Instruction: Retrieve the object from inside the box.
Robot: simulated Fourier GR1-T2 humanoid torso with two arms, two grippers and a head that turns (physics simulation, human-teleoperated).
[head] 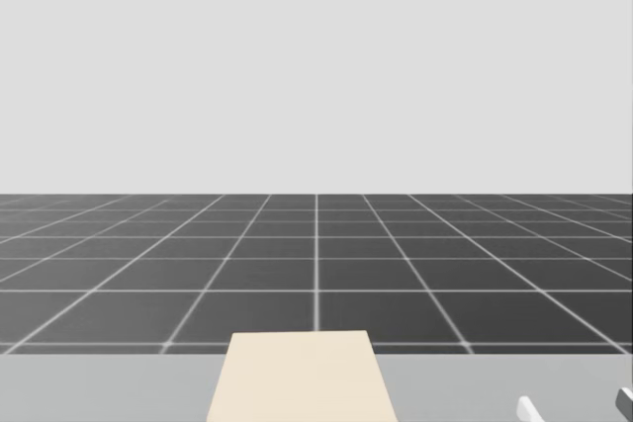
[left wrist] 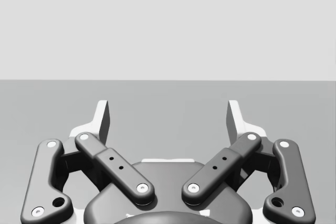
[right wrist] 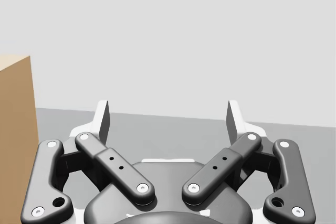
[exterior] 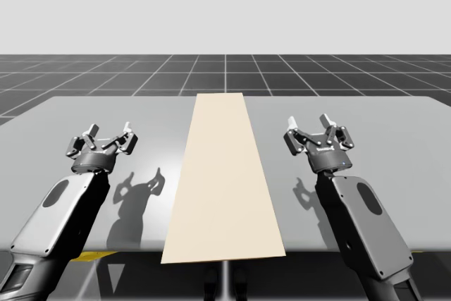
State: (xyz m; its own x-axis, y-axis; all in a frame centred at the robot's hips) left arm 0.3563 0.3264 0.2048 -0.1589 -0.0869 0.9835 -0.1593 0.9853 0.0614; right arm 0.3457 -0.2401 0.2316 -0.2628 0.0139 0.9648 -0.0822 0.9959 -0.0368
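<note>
**Beige-topped box sat unopened between two waiting grippers**

Grey metal framed the scene at the left. The robot's left gripper (exterior: 109, 132) hung over the table (exterior: 394, 132) toward its left edge, spread wide and holding nothing. Its wrist camera looked out across bare tabletop past the open fingers (left wrist: 104, 119).

At the middle stood the box (exterior: 224, 174), a long carton running from the table's near edge toward its far edge. From above, its pale top face was flat and unbroken. From the right wrist, the box (right wrist: 16, 129) showed a plain brown side. The object to be retrieved was hidden. Going by the task it lay inside the box, but no opening, flap or lid seam could be made out.

To the right, the right gripper (exterior: 309, 123) mirrored its partner toward the table's right edge, its fingers also wide apart and empty, with the carton off to one side of it.

Both arms appeared parked clear of the carton, one on each side, a ready stance that left either free to come in. Judged from the layout, the retrieval had not begun. The first job would be finding a way into the box, and a blind reach risked shoving the carton along the table rather than opening it.
</note>
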